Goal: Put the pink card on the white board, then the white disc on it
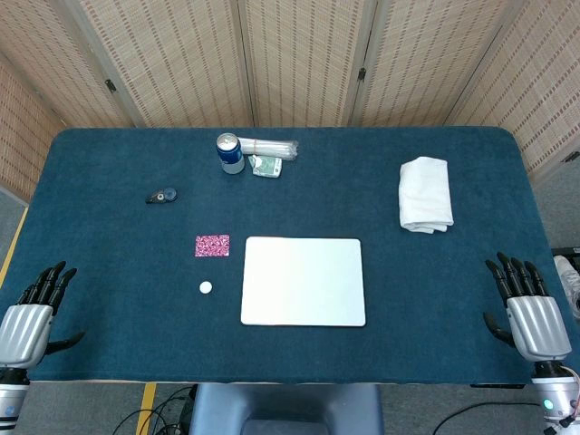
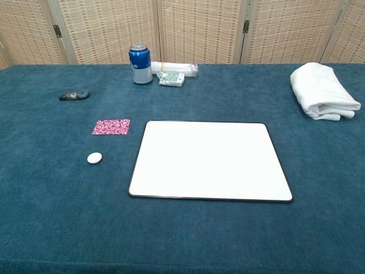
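Observation:
The pink patterned card [image 1: 212, 246] [image 2: 111, 127] lies flat on the blue cloth just left of the white board [image 1: 304, 281] [image 2: 209, 161], a little apart from its upper left corner. The small white disc [image 1: 206, 287] [image 2: 94, 158] sits in front of the card, also left of the board. Nothing lies on the board. My left hand [image 1: 34, 313] hovers at the table's front left corner, fingers spread, holding nothing. My right hand [image 1: 528, 308] is at the front right corner, fingers apart and empty. Neither hand shows in the chest view.
A blue can [image 1: 230, 152] [image 2: 140, 63], a clear wrapped roll [image 1: 270, 145] and a small green packet [image 1: 266, 166] stand at the back. A dark small gadget [image 1: 163, 195] [image 2: 74, 95] lies far left. A folded white towel [image 1: 426, 193] [image 2: 323, 91] rests at the right.

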Available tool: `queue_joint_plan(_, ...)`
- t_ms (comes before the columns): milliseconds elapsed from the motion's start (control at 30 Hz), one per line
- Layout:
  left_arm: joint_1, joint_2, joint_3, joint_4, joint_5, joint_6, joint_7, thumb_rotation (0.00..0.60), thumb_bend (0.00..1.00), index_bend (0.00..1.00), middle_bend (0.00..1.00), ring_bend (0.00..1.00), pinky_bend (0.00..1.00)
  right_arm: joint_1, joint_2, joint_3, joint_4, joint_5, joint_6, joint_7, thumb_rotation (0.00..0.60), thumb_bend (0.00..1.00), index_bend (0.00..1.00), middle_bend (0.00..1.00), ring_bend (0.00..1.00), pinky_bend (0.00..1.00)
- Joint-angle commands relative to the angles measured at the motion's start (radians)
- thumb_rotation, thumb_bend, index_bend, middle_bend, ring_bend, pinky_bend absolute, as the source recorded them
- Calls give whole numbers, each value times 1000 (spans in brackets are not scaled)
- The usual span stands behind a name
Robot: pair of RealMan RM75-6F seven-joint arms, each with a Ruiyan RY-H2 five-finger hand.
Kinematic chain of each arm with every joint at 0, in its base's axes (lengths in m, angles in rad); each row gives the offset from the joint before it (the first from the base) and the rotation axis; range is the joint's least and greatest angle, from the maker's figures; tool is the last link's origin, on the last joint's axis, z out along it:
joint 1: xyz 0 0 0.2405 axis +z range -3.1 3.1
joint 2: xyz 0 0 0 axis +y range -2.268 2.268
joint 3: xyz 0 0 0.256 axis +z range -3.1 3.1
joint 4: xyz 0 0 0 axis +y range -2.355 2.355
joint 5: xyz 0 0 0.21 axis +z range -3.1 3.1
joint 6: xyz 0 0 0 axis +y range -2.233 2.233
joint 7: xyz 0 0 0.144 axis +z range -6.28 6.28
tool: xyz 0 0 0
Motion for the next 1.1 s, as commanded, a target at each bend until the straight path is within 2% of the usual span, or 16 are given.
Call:
queue_joint_plan(33,-3,0,-4,3,-9,-6,-1,600,114,0,0,7,225,4,-1,5,1,13,-10,-4,600,234,0,0,0,0)
queue_joint_plan(167,1,-14,-17,12,-19,14,23,600,114,0,0,7,225,7,-2,5,1,15,-16,-7,600,234,0,0,0,0)
queue_joint_plan(433,2,0,-1,10,13,18,-16,600,113,0,0,7,225,4,-6,-1,-1,-2,-4,-18,600,234,0,0,0,0)
queue_joint_plan(600,6,-21,-13,12,19,51,-8,600,113,21,13,12,226,4,1,-10,-9,-34,7,-10,600,235,0,0,0,0)
queue_joint_plan(633,-1,-21,-19,10,26,52,-13,600,114,47,88,65,256,4,2,-12,-9,-41,9,-10,600,234,0,0,0,0)
queue_joint_plan(667,-13,-22,-29,14,42,57,-19,600,114,94,233,177,354,4,3,-15,-9,-48,10,-9,600,234,0,0,0,0)
queue_joint_plan(733,-54,-30,-55,20,73,52,-90,600,114,212,554,461,626,6,7,-20,-10,-66,13,-3,600,235,0,0,0,0)
queue_joint_plan(767,-72,-36,-73,15,66,43,-134,600,113,305,747,649,812,7,9,-22,-11,-74,16,1,600,235,0,0,0,0)
queue_joint_plan(833,-112,-49,-113,-2,13,-8,-173,600,113,397,917,821,957,7,13,-28,-13,-96,24,13,600,235,0,0,0,0)
queue_joint_plan(867,-130,-45,-123,-19,-15,-46,-151,600,113,424,978,887,996,6,16,-32,-13,-108,29,17,600,235,0,0,0,0)
queue_joint_plan(967,-196,-49,-154,-106,-130,-180,-32,600,114,416,1000,966,1000,7,32,-51,-13,-163,47,49,600,241,0,0,0,0)
queue_joint_plan(1100,-288,-80,-193,-186,-311,-352,37,600,113,399,1000,1000,1000,10,52,-61,-3,-198,60,94,600,255,0,0,0,0)
